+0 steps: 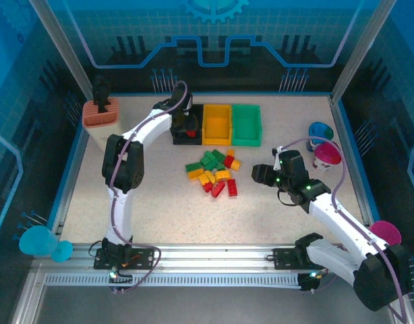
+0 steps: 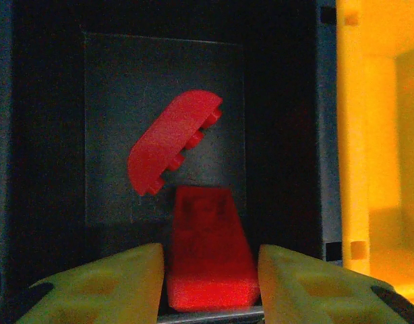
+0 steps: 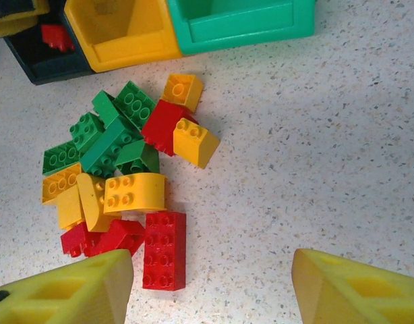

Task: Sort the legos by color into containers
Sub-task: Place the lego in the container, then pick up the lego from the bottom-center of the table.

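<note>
— What have the left fingers (image 2: 106, 287) got?
— A red sloped brick (image 2: 210, 256) sits right between them, inside the black bin (image 2: 126, 81). Whether it's clamped or loose, I cannot tell. Another red brick (image 2: 173, 138) lies on the bin floor just beyond.
— And the right fingers (image 3: 65, 290)?
— Spread wide, holding nothing, above the desk (image 3: 294, 169) beside the pile of legos (image 1: 214, 174) at its middle. The yellow bin (image 1: 217, 140) and green bin (image 1: 246, 140) stand in a row with the black one, toward the far edge.
</note>
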